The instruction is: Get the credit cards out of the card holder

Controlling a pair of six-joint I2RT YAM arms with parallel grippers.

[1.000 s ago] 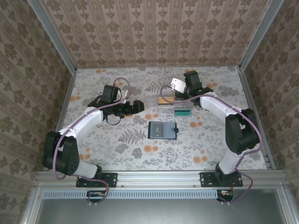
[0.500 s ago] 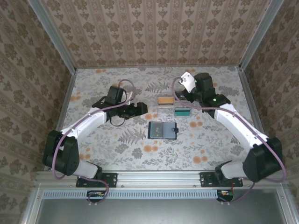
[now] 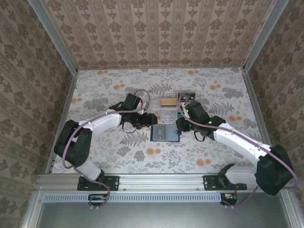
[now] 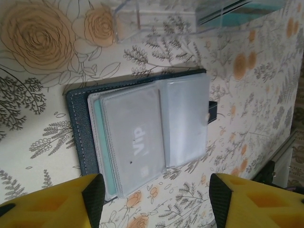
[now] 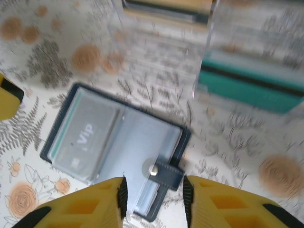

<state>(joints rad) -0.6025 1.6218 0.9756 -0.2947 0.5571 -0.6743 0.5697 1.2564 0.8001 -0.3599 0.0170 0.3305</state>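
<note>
**1. Left claw** (image 4: pixel 154 192)
- The jaws stand wide apart and nothing is clamped between them.
- In the left wrist view, the two yellow fingers (image 4: pixel 52 204) flank the nearest edge of the card holder (image 4: pixel 185 121). Whether they touch it cannot be determined.
- In the top view, this claw sits at 10 o'clock of the holder, just beside its left edge.

**2. Right claw** (image 5: pixel 154 192)
- The jaws are apart and not clamped on anything.
- In the right wrist view, the holder's tab (image 5: pixel 161 172) lies just beyond the gap between the fingers. Contact cannot be determined.
- In the top view, this claw sits at 2 o'clock of the holder, at its tab side.

**3. Card holder**
- It lies open and flat on the floral counter (image 4: pixel 42 85), between the two claws.
- The cover is dark blue, and clear sleeves cover both panels.
- The pale card (image 4: pixel 135 142), marked "VIP", sits in a sleeve on the panel away from the tab.
- The edge of the teal card (image 4: pixel 99 147) shows behind the pale card, in the same panel.

**4. Surroundings**
- A clear stand (image 4: pixel 156 19) rests on the counter at 12 o'clock of the holder, near it but apart.
- One compartment holds a teal stack (image 5: pixel 247 88).
- A tan item (image 3: pixel 167 101) sits in the stand's far left part.
</note>
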